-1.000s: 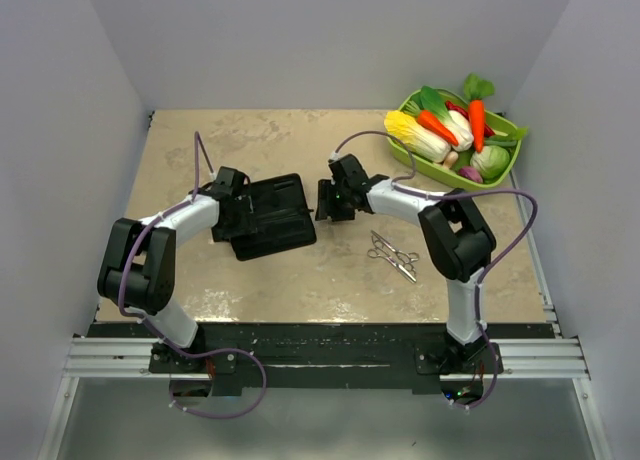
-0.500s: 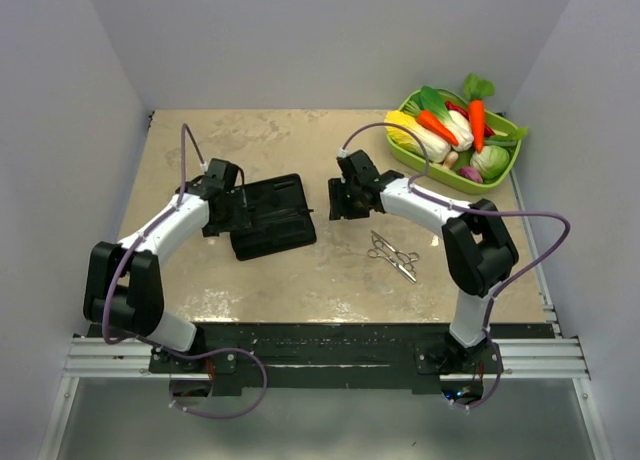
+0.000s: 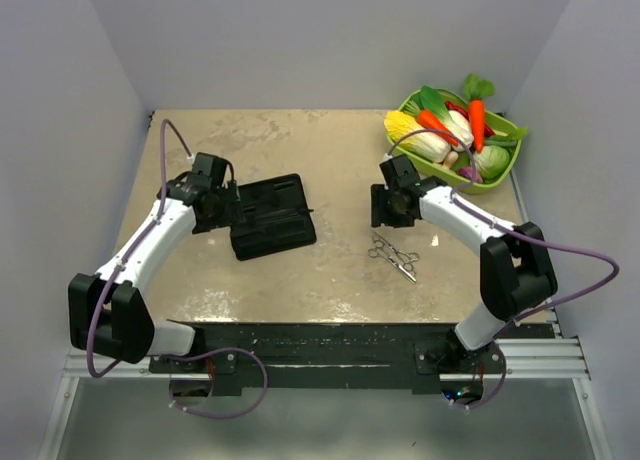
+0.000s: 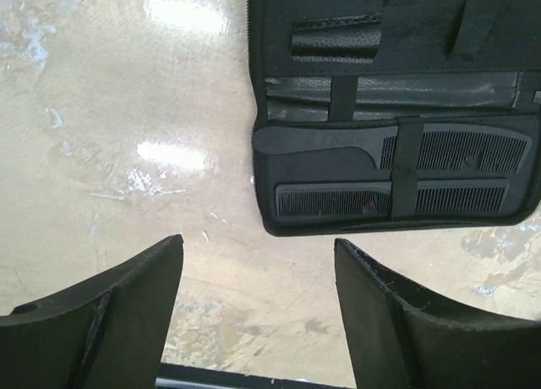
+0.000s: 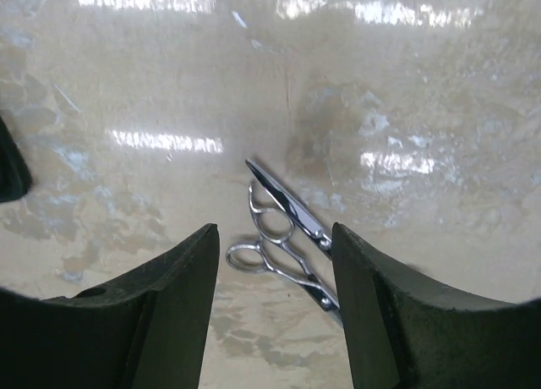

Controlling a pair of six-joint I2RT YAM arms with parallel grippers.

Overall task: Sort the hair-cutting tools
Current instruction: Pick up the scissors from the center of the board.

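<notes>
left pincer and right pincer gape empty; scissors partly hidden behind the right one

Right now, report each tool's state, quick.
Left tool: open, holding nothing.
Right tool: open, holding nothing; scissors untouched.
</notes>
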